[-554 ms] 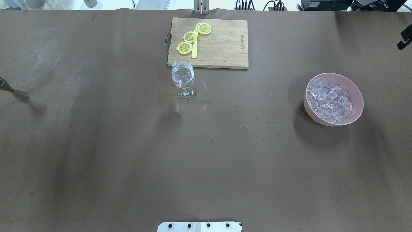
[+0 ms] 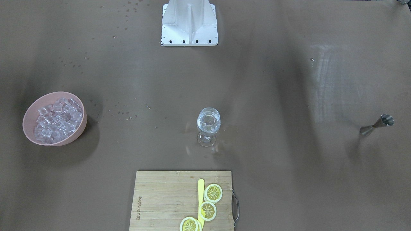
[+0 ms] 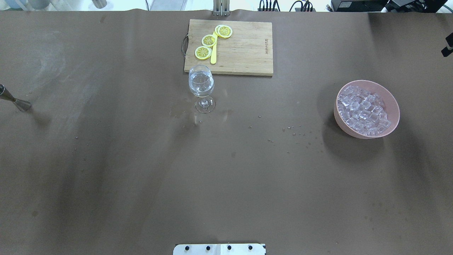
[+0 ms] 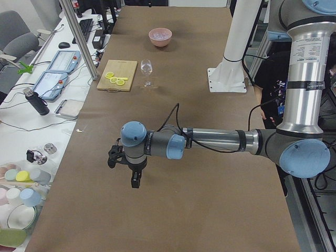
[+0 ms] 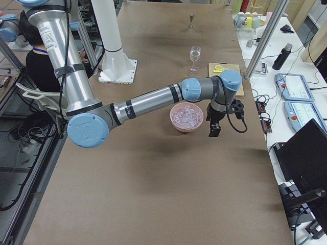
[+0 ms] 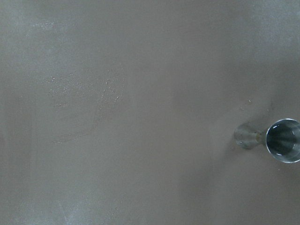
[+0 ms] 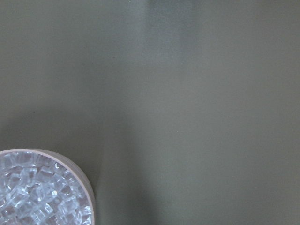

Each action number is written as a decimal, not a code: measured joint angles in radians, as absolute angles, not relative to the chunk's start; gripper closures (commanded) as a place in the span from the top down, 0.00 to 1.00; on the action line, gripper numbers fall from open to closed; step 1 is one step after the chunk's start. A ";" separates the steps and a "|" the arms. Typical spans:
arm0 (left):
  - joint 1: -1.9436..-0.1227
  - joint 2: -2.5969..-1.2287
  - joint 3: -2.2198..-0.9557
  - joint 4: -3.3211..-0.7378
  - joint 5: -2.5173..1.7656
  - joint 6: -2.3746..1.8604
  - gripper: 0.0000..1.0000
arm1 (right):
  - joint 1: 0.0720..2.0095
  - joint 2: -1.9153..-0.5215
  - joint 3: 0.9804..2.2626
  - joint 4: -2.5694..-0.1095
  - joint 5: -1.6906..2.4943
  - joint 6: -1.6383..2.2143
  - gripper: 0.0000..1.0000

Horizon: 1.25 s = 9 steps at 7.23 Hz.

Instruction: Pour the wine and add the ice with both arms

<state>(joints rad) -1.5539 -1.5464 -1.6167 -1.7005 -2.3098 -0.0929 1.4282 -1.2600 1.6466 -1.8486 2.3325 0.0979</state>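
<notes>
A stemmed wine glass [image 3: 201, 85] with clear liquid stands mid-table, just before the cutting board; it also shows in the front view [image 2: 208, 123]. The ice [image 3: 364, 109] is heaped in a pink bowl [image 3: 339, 122] at the right, also seen in the front view [image 2: 56, 120] and the right wrist view [image 7: 37, 197]. My left gripper [image 4: 135, 181] hangs over the table's left end near a steel jigger [image 6: 281, 140]. My right gripper [image 5: 213, 131] hangs just beyond the bowl, by the table's right end. I cannot tell whether either is open or shut. A black bottle stands on the side table.
A wooden cutting board [image 3: 244, 49] with yellow lemon slices [image 3: 208, 40] and a yellow knife lies at the far edge. The jigger [image 3: 16, 102] stands at the far left. The white base block [image 2: 189, 25] sits at the robot's edge. Small droplets dot the table between glass and bowl.
The black piece of the right gripper at the overhead view's right edge has slid further out of frame. Nothing on the table has moved.
</notes>
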 measured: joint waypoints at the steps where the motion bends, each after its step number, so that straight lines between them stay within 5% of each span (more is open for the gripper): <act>1: -1.554 -1.523 -1.626 -1.764 -2.308 -0.154 0.98 | 1.416 -1.260 1.693 -1.868 2.334 0.114 0.97; 5: -1.531 -1.387 -1.633 -2.200 -2.298 -0.520 0.98 | 1.277 -1.244 1.823 -1.914 2.369 0.328 0.97; 7: -1.404 -1.345 -1.653 -2.389 -2.176 -0.731 0.98 | 1.177 -1.244 1.871 -1.908 2.372 0.465 0.67; 9: -1.275 -1.334 -1.698 -2.459 -2.059 -0.887 0.98 | 1.122 -1.264 1.881 -1.905 2.361 0.491 0.67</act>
<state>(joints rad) -1.2750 -1.3337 -1.6985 -2.4591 -2.0594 -0.8874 1.1221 -1.2635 1.8808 -1.9047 2.3612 0.4910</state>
